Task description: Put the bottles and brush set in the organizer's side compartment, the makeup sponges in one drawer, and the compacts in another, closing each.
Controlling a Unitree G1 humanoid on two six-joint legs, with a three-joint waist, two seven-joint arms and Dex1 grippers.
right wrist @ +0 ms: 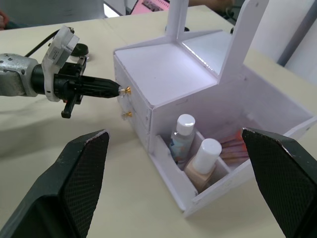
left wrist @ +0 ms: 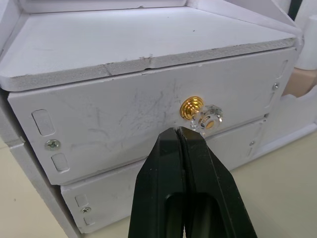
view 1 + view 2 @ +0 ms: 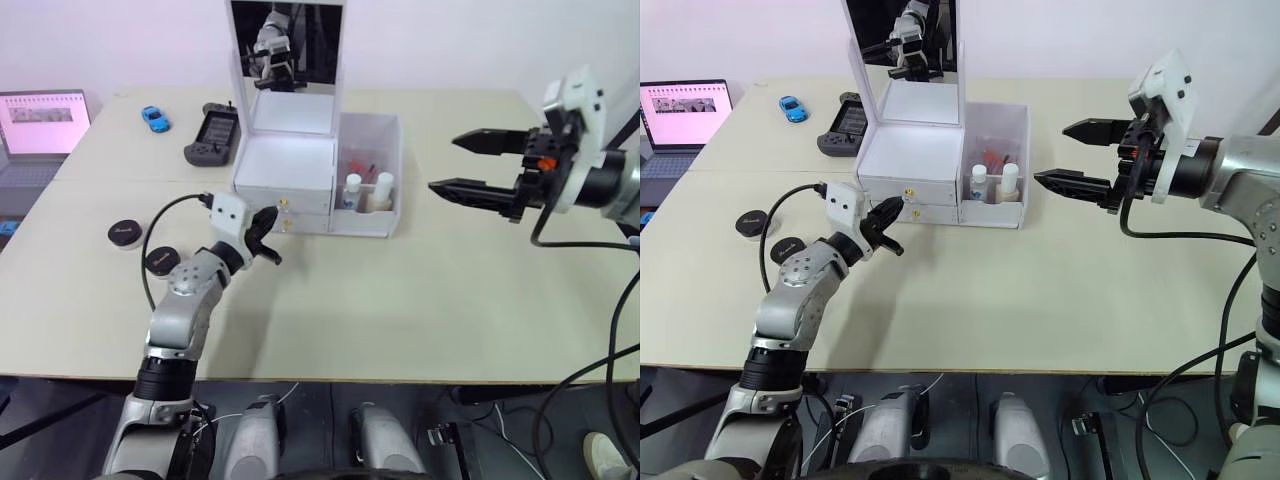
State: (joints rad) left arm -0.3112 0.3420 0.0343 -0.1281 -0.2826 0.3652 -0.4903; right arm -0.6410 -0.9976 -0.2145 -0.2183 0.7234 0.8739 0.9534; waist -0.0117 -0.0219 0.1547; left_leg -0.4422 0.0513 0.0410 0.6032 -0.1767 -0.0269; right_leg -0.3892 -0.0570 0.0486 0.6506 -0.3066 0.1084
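Note:
The white organizer (image 3: 285, 165) stands mid-table with both gold-knobbed drawers pushed in. Its side compartment (image 3: 393, 175) holds the two bottles, a clear one (image 3: 352, 191) and a beige one (image 3: 382, 190), with the brush set (image 3: 361, 160) behind them. Two black compacts (image 3: 125, 233) (image 3: 160, 262) lie on the table to the left of my left arm. My left gripper (image 3: 270, 214) is shut, its tip right at the upper drawer's knob (image 2: 192, 106). My right gripper (image 3: 445, 163) hangs open in the air to the right of the organizer. The makeup sponges are out of view.
The upright mirror (image 3: 287, 45) rises from the organizer's top. A game controller (image 3: 212, 135), a blue toy car (image 3: 155, 118) and a laptop (image 3: 40, 125) sit at the back left. A black cable (image 3: 150, 240) loops beside my left wrist.

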